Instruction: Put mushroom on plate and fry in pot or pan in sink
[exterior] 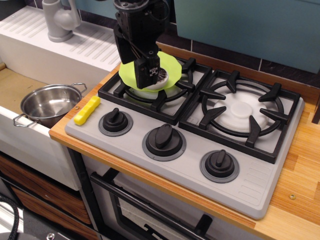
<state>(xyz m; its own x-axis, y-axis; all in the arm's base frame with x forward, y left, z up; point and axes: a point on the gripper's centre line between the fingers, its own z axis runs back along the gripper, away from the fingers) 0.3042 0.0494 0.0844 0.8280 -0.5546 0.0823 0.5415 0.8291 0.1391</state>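
The lime-green plate (173, 66) rests on the left rear burner of the stove. The mushroom (160, 77) lies on it, gills facing me, white cap against the plate. My gripper (149, 71) hangs just over the plate's left part, its fingers right beside the mushroom and apparently open, no longer clamped on it. The yellow fry (87, 110) lies at the stove's left front corner. The steel pot (49, 103) stands in the sink (12, 87) to the left, with nothing in it.
Three black knobs (164, 137) line the stove's front. The right burner grate (243, 113) is bare. A grey faucet (59, 20) and ribbed drainboard (95, 45) sit behind the sink. The wooden counter (305, 165) runs to the right.
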